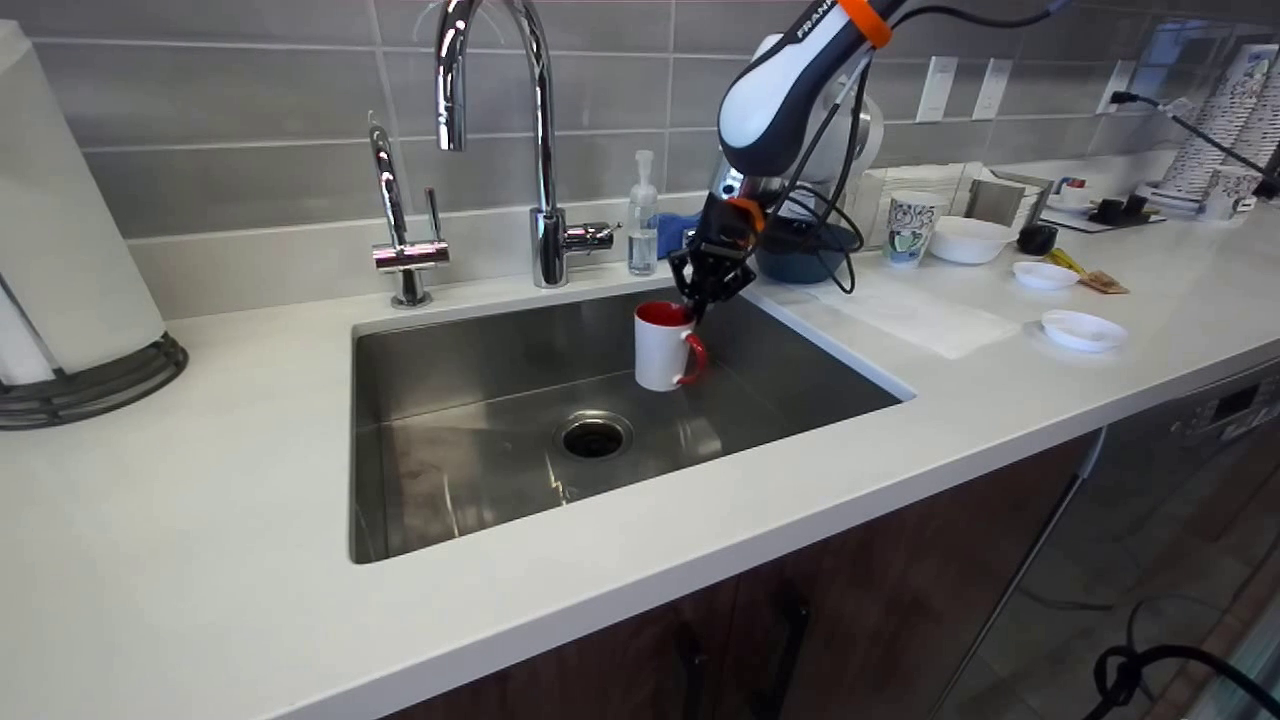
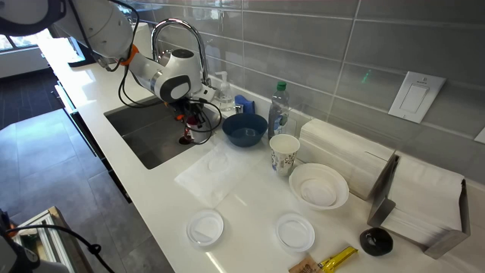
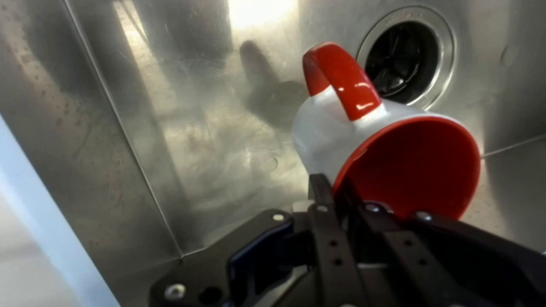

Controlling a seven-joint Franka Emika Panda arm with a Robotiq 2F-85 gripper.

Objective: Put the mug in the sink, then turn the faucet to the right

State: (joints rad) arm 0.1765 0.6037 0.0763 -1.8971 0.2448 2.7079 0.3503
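The white mug [image 1: 660,355] with red handle and red inside hangs upright within the steel sink [image 1: 470,360], at its back right. My gripper [image 3: 332,187] is shut on the mug's rim, one finger outside the wall and one inside. In the wrist view the mug's handle points towards the drain side, and a shadow lies apart from it on the basin floor, so its base seems raised. The tall chrome faucet [image 1: 543,150] rises behind the sink, left of my arm in that exterior view. In an exterior view, gripper and cables partly cover the mug [image 2: 197,132].
A shorter chrome tap [image 1: 402,255] stands left of the faucet, and a soap dispenser [image 1: 643,225] to its right. The blue bowl [image 2: 244,131], a dish-soap bottle [image 2: 279,110] and a paper cup [image 2: 283,155] line the counter beside the basin. Loose cables hang from the arm.
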